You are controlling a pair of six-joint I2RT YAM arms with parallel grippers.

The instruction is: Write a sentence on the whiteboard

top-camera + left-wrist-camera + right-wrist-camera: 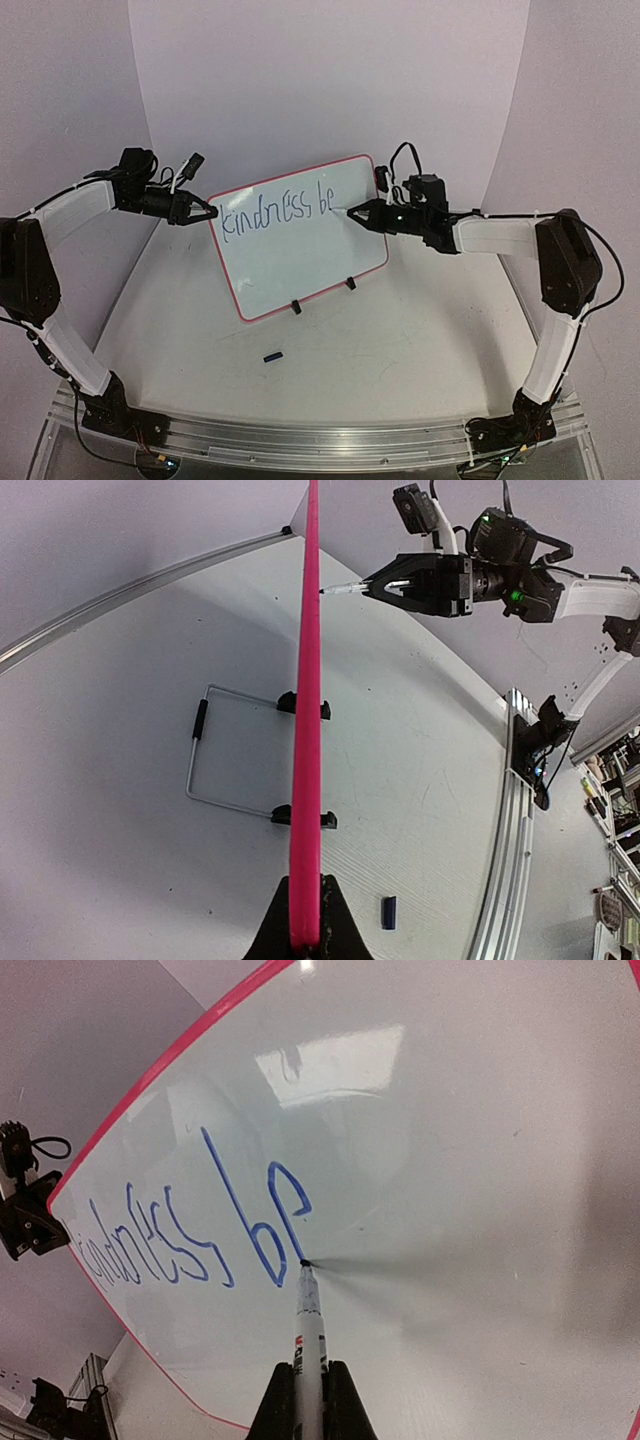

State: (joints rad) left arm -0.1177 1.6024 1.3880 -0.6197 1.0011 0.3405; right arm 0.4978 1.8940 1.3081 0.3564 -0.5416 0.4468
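Observation:
The whiteboard (300,262) stands tilted on the table, its red rim seen edge-on in the left wrist view (305,720). The sentence (275,215) reads "kindness be" in blue (200,1230). My left gripper (210,213) is shut on the board's left edge (305,935). My right gripper (352,211) is shut on a white marker pen (310,1330). The pen's tip touches the board at the bottom of the "e". The right gripper (310,1400) sits just off the board's face, to the right of the writing.
A small dark pen cap (272,356) lies on the table in front of the board (390,910). A wire stand (200,750) props the board from behind, with two black feet (296,306) in front. A metal rail (320,440) runs along the near edge.

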